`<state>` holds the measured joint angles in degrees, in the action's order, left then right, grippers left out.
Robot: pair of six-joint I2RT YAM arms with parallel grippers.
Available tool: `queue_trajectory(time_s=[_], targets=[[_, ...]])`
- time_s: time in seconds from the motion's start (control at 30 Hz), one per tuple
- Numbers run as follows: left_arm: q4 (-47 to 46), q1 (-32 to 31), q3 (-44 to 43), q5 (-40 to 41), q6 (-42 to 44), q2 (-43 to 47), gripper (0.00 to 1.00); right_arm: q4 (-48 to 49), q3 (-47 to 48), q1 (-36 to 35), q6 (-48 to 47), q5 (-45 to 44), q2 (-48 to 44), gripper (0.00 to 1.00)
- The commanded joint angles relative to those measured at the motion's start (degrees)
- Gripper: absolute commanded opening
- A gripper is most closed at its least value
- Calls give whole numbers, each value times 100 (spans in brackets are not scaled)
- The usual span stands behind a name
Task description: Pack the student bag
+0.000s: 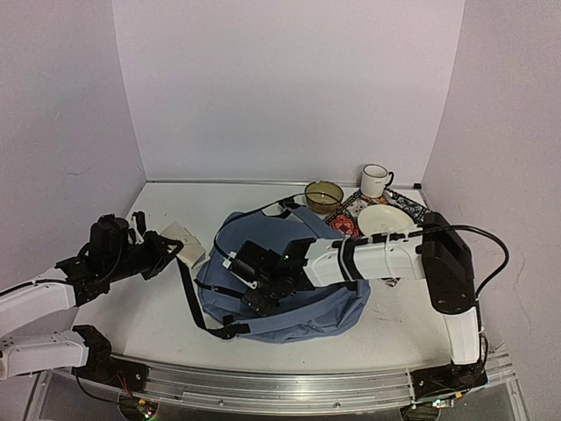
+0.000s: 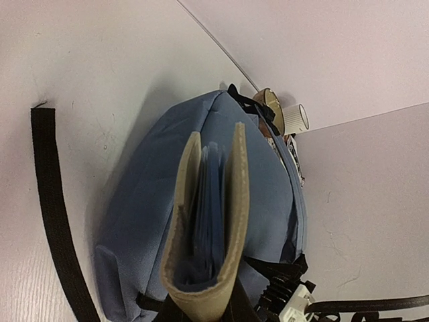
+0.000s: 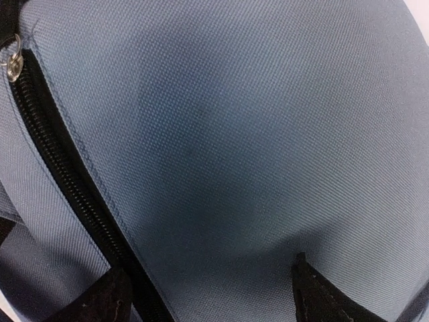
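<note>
The student bag (image 1: 302, 294), slate-blue with black zips and straps, lies flat in the middle of the table. My left gripper (image 1: 165, 252) is to its left, shut on a tan-covered notebook (image 2: 209, 221). I see the notebook edge-on, with blue pages between its covers, held above the table and pointing at the bag (image 2: 144, 201). The left fingers are hidden beneath it. My right gripper (image 1: 260, 288) hangs over the bag's left half. It is open, with both black fingertips (image 3: 315, 292) close to or on the fabric (image 3: 241, 134) and nothing between them. A black zip (image 3: 60, 168) runs beside its left finger.
At the back right stand an olive bowl (image 1: 323, 196), a white mug (image 1: 375, 181) and a cream plate (image 1: 386, 219) on and beside a patterned cloth (image 1: 346, 219). A loose black strap (image 1: 188, 303) trails off the bag's left side onto the table. Walls enclose three sides.
</note>
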<state>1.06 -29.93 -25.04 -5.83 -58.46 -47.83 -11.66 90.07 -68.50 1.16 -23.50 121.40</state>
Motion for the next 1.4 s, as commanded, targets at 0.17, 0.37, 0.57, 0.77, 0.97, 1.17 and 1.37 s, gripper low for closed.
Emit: queue_trajectory(time_s=[0.17,0.37,0.57,0.77,0.97,1.17,1.37], targets=[[-101,30,-190,-179,34,197,0,-461,458,-99,-627,-394,588,83],[8,31,-143,-283,-21,300,0,-652,590,-146,-585,-1156,952,76],[8,31,-87,-547,-52,342,0,-641,740,-148,-479,-1660,752,56],[8,28,33,-929,-111,413,0,-610,1022,-146,-640,-1639,643,41],[21,22,223,-1228,-151,668,0,-589,1211,-138,-723,-1752,694,20],[38,23,356,-1433,-198,793,0,-576,1294,-124,-766,-1525,605,16],[104,23,479,-1393,-207,963,0,-555,1129,-93,-881,-757,591,38]])
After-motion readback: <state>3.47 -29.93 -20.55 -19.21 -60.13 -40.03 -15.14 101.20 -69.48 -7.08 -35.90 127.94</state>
